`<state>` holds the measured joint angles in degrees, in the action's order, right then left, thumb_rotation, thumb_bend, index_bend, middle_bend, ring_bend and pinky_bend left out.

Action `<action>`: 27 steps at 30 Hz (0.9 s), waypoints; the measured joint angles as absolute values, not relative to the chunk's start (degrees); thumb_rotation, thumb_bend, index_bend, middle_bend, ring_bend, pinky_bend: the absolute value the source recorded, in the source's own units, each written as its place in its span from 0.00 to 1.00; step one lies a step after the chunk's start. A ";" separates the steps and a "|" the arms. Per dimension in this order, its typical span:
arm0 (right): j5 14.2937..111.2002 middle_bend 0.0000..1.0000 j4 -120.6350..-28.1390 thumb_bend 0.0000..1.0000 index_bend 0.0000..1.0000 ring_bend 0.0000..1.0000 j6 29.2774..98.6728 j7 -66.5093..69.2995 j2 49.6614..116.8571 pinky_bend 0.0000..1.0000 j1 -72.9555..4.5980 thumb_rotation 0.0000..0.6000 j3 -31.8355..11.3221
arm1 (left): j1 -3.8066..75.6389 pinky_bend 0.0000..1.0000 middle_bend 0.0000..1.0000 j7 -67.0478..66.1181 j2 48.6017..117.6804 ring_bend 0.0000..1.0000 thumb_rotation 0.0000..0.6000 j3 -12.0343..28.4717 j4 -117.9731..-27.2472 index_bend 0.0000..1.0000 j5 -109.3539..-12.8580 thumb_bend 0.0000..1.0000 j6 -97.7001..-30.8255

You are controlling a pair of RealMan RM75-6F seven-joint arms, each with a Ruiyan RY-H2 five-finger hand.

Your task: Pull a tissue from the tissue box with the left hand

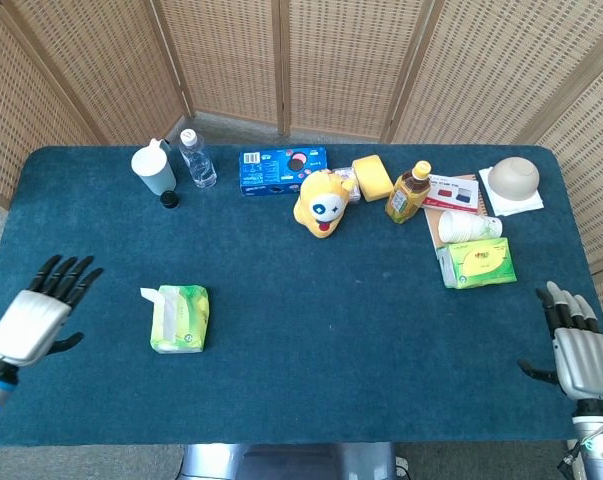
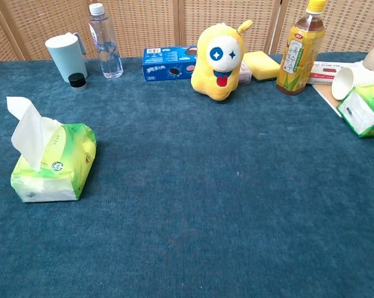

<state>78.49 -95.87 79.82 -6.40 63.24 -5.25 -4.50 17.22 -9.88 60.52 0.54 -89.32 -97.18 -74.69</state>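
The table (image 1: 281,250) is big and blue. On its left side lies the tissue pack (image 1: 180,318), soft and squishy, so I think it may slide or lift when pulled. A white tissue (image 2: 26,133) sticks up from its top. It is thin and light and could tear, so pinch it near the top. The left hand (image 1: 39,312) is beside the pack, not touching, fingers spread, holding nothing. The right hand (image 1: 579,345) rests far away, fingers apart too.

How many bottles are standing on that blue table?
2. A clear water bottle stands at the back left beside the pale cup; a yellow-capped drink bottle stands at the back right of the yellow plush toy.
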 measured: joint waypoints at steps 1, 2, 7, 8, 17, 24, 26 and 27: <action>78.42 0.00 -95.82 0.00 0.00 0.00 79.81 -6.28 63.21 0.00 -5.24 0.98 -4.51 | 18.00 0.00 0.00 -10.50 60.88 0.00 1.00 0.64 -89.32 0.00 -97.57 0.00 -73.81; 78.33 0.00 -95.76 0.00 0.00 0.00 79.76 -6.14 63.17 0.00 -5.23 0.98 -4.53 | 18.87 0.00 0.00 -11.48 61.40 0.00 1.00 0.70 -89.36 0.00 -98.07 0.00 -72.70; 78.16 0.00 -95.53 0.00 0.00 0.00 79.46 -5.43 62.95 0.00 -5.28 0.98 -4.61 | 21.26 0.00 0.00 -17.00 63.59 0.00 1.00 0.91 -90.29 0.00 -98.83 0.18 -69.42; 78.19 0.00 -95.54 0.00 0.00 0.00 79.46 -5.36 62.91 0.00 -5.28 0.98 -4.61 | 21.77 0.01 0.00 -18.58 64.32 0.00 1.00 1.05 -90.64 0.00 -98.89 0.23 -68.87; 78.29 0.00 -95.68 0.00 0.00 0.00 79.57 -4.75 62.61 0.00 -5.19 0.99 -4.62 | 24.72 0.22 0.00 -26.94 68.75 0.01 1.00 2.23 -92.69 0.01 -97.76 0.42 -65.40; 78.21 0.00 -95.80 0.00 0.00 0.00 79.59 -3.91 62.29 0.00 -5.09 0.98 -4.71 | 26.68 0.32 0.10 -30.95 71.48 0.13 1.00 2.88 -92.76 0.14 -95.88 0.42 -62.87; 78.29 0.00 -95.85 0.00 0.00 0.00 79.43 -3.78 62.24 0.00 -5.12 0.99 -4.64 | 27.72 0.35 0.19 -32.32 72.73 0.19 1.00 3.15 -92.38 0.21 -95.22 0.42 -61.48; 78.29 0.00 -95.86 0.00 0.00 0.00 79.38 -3.73 62.22 0.00 -5.14 0.99 -4.62 | 28.23 0.39 0.26 -32.86 73.31 0.24 1.00 3.25 -92.16 0.28 -95.06 0.42 -61.03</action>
<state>78.29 -95.86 79.38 -3.73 62.22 -5.14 -4.62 28.23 -32.86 73.31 3.25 -92.16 -95.06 -61.03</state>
